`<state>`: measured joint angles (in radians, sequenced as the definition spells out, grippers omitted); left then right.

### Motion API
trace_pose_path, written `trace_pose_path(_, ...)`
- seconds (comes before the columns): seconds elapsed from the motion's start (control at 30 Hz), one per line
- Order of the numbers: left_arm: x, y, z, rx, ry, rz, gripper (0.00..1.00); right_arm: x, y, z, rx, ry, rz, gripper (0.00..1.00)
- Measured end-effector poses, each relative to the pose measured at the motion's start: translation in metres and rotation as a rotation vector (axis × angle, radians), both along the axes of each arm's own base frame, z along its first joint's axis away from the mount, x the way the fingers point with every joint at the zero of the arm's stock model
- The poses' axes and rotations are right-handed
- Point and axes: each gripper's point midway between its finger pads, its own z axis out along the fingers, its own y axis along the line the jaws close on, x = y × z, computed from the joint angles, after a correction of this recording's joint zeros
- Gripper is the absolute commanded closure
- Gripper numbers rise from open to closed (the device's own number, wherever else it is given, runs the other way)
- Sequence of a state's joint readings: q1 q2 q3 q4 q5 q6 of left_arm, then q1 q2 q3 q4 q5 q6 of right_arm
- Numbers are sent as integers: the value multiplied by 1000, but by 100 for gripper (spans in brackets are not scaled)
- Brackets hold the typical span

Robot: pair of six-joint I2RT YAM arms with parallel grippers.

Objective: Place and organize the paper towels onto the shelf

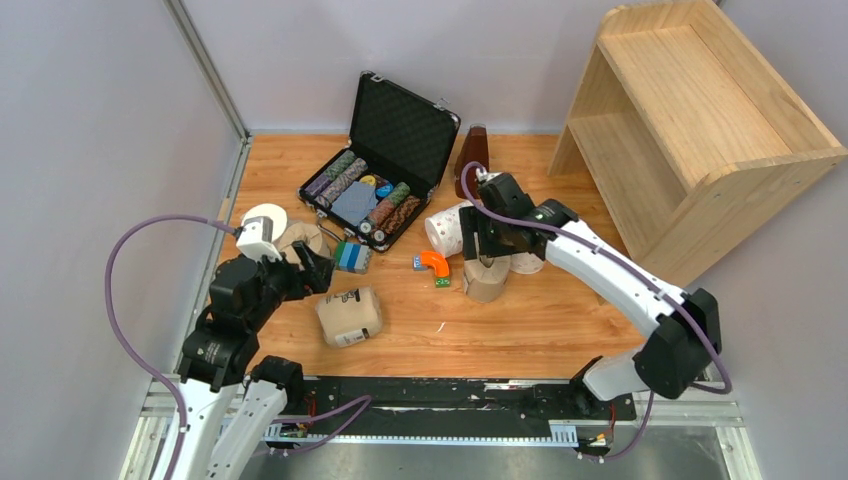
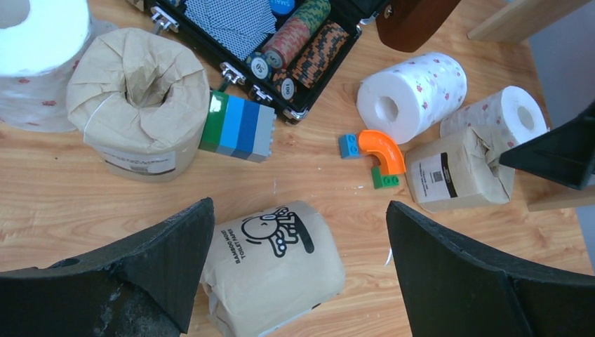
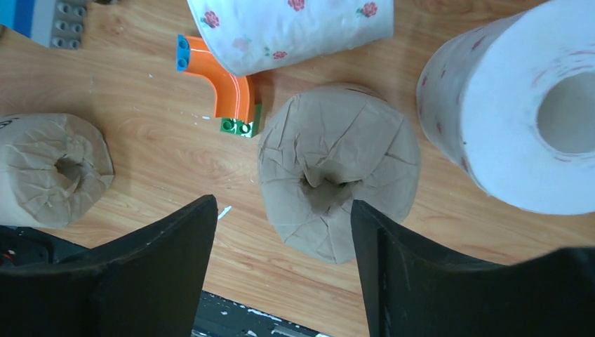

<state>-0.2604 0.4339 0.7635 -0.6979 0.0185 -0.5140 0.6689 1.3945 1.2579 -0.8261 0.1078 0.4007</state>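
Note:
The light wood shelf (image 1: 700, 120) stands at the back right with no rolls on it. My left gripper (image 2: 298, 208) is open, its fingers held well higher than a tan roll with a label (image 2: 273, 263) lying on the table (image 1: 350, 316). Another tan roll (image 2: 137, 98) and a white roll (image 2: 35, 63) stand at its far left. My right gripper (image 3: 282, 203) is open just above a tan roll standing on end (image 3: 337, 161), between two white rolls with red dots (image 3: 519, 105) (image 3: 295, 28). The right gripper also shows in the top view (image 1: 480, 255).
An open black case of poker chips (image 1: 375, 165) and a dark brown metronome (image 1: 472, 155) sit at the back of the table. A blue-green block stack (image 1: 352, 257) and an orange curved piece (image 1: 434, 264) lie between the arms.

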Motion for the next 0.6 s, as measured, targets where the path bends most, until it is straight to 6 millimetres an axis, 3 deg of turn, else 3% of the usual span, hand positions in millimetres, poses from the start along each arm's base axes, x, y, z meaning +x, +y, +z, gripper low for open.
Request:
trace_pose_path(0.2, -2, -6, -4, -37, 20, -18, 0, -4, 5, -32, -56, 127, 4, 35)
trace_pose_path(0.6, -16, -18, 2, -133, 4, -59, 0, -4, 8, -59, -94, 221, -32, 43)
